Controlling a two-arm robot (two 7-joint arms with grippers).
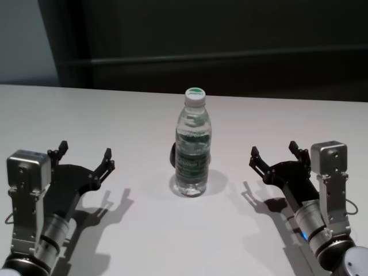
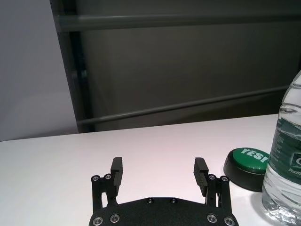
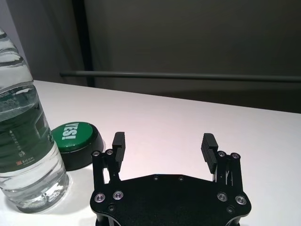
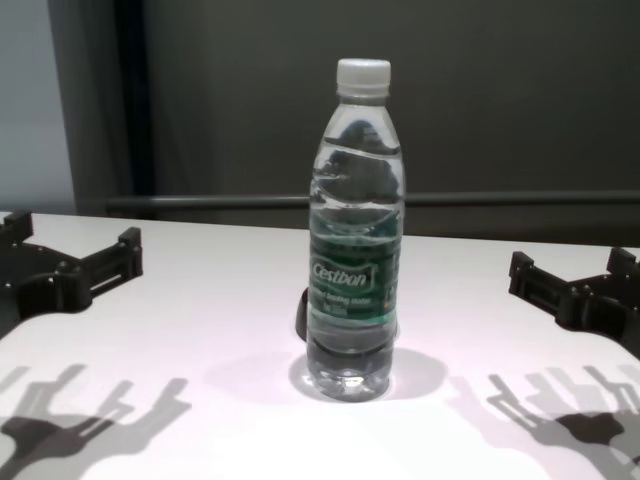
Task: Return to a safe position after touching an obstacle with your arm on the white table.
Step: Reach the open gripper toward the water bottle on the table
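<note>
- Bottle (image 1: 193, 144): clear plastic, white cap, green label; stands upright near the middle of the white worktop (image 1: 115, 115).
- Green button (image 3: 74, 137): dark base, marked "YES!"; sits just behind the bottle, close against it.
- Left gripper (image 1: 85, 155): to the left of the bottle, well apart from it, fingers spread and holding nothing.
- Right gripper (image 1: 274, 153): to the right of the bottle, well apart from it, fingers spread and holding nothing.
</note>
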